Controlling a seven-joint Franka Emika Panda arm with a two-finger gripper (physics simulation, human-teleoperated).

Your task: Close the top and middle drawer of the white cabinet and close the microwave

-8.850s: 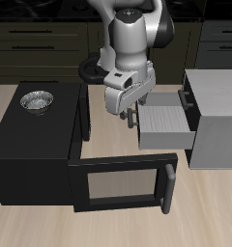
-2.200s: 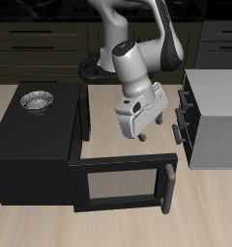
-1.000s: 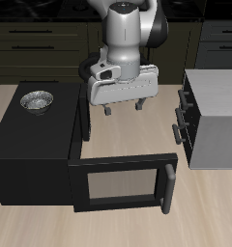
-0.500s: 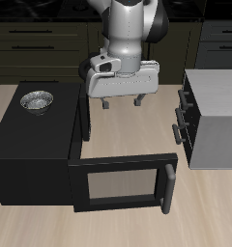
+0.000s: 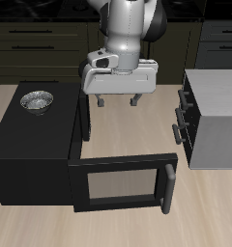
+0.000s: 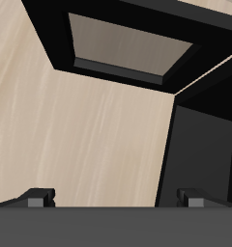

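- Exterior view: my gripper (image 5: 118, 100) hangs with fingers spread wide, empty, above the table between the microwave (image 5: 33, 154) and the white cabinet (image 5: 213, 118); the microwave door (image 5: 123, 183) stands open, and both drawers (image 5: 182, 120) sit flush.
- Wrist view: my fingertips (image 6: 38, 196) frame bare table and the microwave's edge below.

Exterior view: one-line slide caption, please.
Open pincer hovers above table; white cabinet drawers shut, microwave door wide open.
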